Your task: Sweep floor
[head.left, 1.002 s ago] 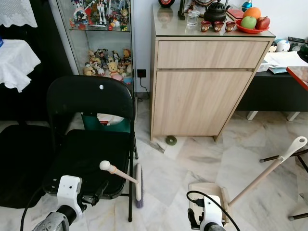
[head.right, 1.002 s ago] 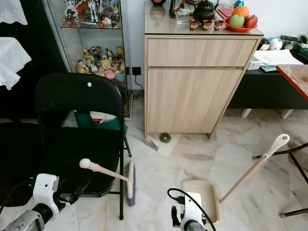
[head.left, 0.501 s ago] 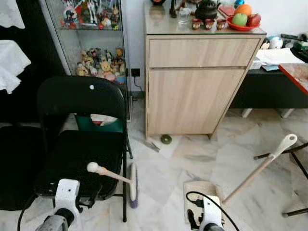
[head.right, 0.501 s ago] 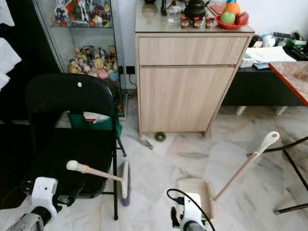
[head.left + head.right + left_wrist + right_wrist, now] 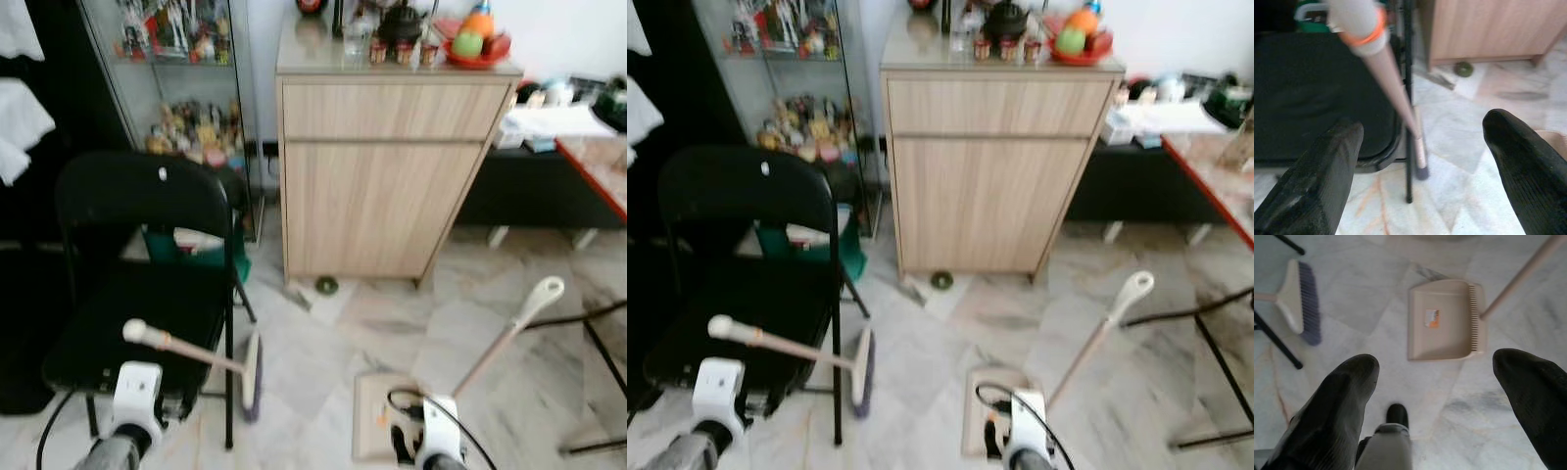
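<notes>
A: Marble floor before a wooden cabinet; has sweeping begun?

B: I'd judge not; left gripper gapes empty near the broom leaning on the folding chair; right gripper, spread wide, hovers over the dustpan.

Four camera views of one room with a marble floor.
Head cameras look forward and down; both wrist cameras look low along their black fingers, sharing the broom and dustpan.
</notes>
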You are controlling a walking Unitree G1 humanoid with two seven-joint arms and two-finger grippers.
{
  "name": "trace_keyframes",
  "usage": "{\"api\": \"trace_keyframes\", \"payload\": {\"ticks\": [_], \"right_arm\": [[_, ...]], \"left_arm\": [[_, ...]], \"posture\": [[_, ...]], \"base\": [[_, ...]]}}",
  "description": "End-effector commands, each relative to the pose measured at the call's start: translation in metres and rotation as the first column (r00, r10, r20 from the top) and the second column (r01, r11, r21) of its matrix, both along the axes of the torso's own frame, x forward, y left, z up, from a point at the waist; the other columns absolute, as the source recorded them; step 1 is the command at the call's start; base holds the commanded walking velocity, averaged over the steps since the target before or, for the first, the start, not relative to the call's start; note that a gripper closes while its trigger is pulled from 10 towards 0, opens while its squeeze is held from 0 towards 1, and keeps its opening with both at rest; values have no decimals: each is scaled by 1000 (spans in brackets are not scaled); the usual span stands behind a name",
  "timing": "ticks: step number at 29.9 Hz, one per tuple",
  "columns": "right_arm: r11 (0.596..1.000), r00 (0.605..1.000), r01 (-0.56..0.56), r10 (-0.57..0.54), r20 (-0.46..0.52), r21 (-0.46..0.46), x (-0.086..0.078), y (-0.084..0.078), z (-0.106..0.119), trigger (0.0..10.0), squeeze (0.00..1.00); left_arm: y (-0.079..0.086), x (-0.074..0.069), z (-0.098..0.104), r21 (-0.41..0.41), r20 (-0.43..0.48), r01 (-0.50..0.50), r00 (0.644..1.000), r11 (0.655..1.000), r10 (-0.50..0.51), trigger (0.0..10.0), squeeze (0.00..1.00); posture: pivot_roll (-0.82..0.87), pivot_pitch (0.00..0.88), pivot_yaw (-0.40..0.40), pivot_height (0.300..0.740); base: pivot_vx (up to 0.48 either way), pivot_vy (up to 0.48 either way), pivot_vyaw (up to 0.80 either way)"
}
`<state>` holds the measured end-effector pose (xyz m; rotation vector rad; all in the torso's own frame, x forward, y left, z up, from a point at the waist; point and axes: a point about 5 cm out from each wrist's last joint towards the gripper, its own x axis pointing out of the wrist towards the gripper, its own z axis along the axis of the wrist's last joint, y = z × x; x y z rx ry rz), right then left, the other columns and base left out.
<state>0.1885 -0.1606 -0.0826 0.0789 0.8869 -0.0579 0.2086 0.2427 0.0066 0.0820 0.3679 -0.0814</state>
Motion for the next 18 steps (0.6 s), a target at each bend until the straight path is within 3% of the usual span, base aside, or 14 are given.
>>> {"api": "trace_keyframes", "payload": {"ticks": [1, 5, 13, 18], "right_arm": [[1000, 1000, -3, 3, -4, 10, -1, 5, -1, 10000, 0], [1000, 1000, -4, 4, -5, 11, -1, 5, -1, 10000, 0], [1000, 1000, -6, 6, -5, 11, -1, 5, -1, 10000, 0], [1000, 1000, -5, 5, -4, 11, -1, 5, -1, 10000, 0]], "left_arm": [[9, -1, 0, 53, -6, -22, 1000, 998, 23, 10000, 0], [12, 3, 0, 88, 1, -55, 998, 995, 55, 10000, 0], [3, 20, 11, -29, 85, -74, 993, 997, 76, 10000, 0], [-1, 26, 14, -20, 92, -46, 995, 999, 48, 10000, 0]], "posture": [[0, 33, -45, 740], [0, 33, -45, 740], [-5, 30, -47, 740], [-6, 28, -47, 740]], "base": [[0, 0, 0], [0, 0, 0], [0, 0, 0], [0, 0, 0]]}}
